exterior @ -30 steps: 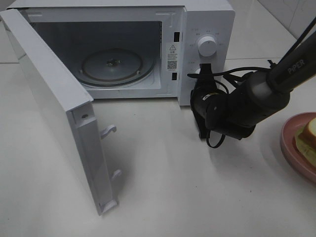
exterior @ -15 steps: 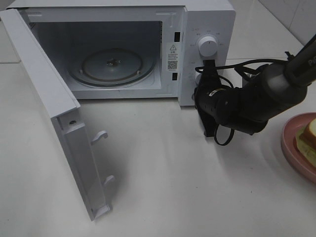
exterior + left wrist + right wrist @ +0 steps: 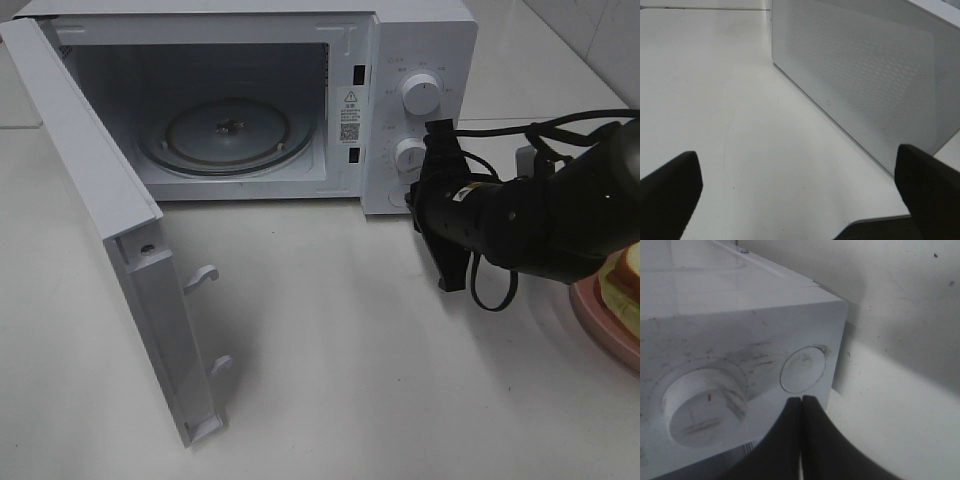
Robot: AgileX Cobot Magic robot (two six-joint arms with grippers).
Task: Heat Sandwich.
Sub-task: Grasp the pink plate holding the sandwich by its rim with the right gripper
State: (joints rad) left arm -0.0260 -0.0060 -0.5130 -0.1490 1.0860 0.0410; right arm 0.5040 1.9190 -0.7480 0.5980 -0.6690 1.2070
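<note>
I see right fingers (image 3: 790,430), pressed together, drawn back toward plate (image 3: 590,310); left fingers (image 3: 670,185) wide. One microwave (image 3: 420,40), two knobs (image 3: 419,94), one sandwich (image 3: 625,268).

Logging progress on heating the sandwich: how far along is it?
Done: the microwave door stands open, its turntable bare. In hand: nothing; the right gripper is shut by the round button, the left gripper open. Left: the sandwich sits on the pink plate, not yet loaded; closing and timing follow.
</note>
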